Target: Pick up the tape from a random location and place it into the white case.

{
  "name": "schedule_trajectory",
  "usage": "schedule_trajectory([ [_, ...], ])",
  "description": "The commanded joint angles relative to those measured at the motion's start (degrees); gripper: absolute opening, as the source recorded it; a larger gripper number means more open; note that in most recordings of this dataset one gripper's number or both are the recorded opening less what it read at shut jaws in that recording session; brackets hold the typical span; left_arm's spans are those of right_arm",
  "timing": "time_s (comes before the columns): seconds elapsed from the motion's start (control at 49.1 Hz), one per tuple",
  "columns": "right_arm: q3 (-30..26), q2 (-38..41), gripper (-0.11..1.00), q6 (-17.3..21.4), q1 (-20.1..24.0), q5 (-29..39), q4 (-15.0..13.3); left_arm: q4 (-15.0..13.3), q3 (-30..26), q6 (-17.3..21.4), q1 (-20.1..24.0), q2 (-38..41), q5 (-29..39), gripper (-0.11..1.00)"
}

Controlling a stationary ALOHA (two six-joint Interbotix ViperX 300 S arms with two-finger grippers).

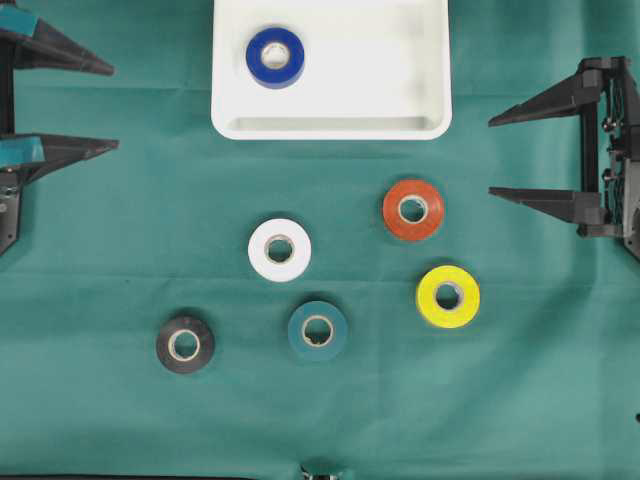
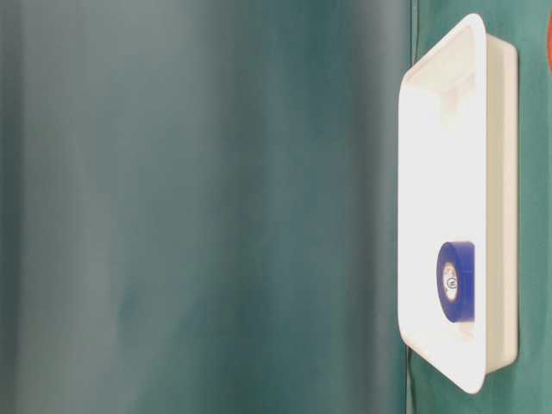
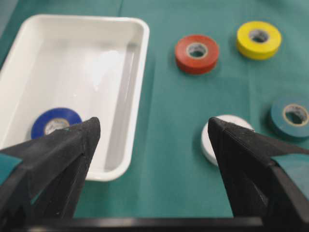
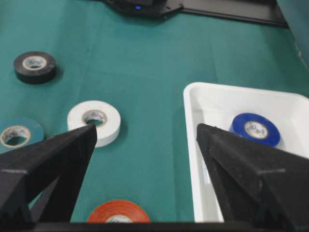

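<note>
The white case (image 1: 330, 125) lies at the top middle of the green cloth, with a blue tape roll (image 1: 275, 57) flat in its left part. On the cloth below lie several loose rolls: orange (image 1: 413, 209), white (image 1: 279, 249), yellow (image 1: 447, 296), teal (image 1: 318, 330) and black (image 1: 185, 344). My left gripper (image 1: 112, 108) is open at the left edge, apart from every roll. At the right edge my right gripper (image 1: 492, 157) is open too, with nothing between its fingers. The case (image 3: 116, 166) and the white roll (image 3: 212, 145) show past the left fingers.
A green cloth covers the whole table. A dark fixture (image 1: 320, 470) sits at the near edge in the middle. In the table-level view the case (image 2: 500, 216) and the blue roll (image 2: 455, 281) show against a green backdrop.
</note>
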Motion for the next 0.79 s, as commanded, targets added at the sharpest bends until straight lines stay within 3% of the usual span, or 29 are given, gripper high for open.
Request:
schedule_trajectory([
  [0.0,-1.4,0.1,0.92,0.1,-0.1,-0.1,-0.1,-0.4,1.5,-0.1,0.2,-0.7,-3.1,0.98],
  [0.326,-1.1,0.3,0.92,0.1,-0.1,0.1,0.0,-0.7,10.2,-0.4,0.2,-4.5,-14.4,0.97],
  [0.774,-0.6,0.7,0.92,0.0,-0.1,0.1,0.0,-0.7,12.2,-2.0,0.2,-5.6,-15.4,0.97],
])
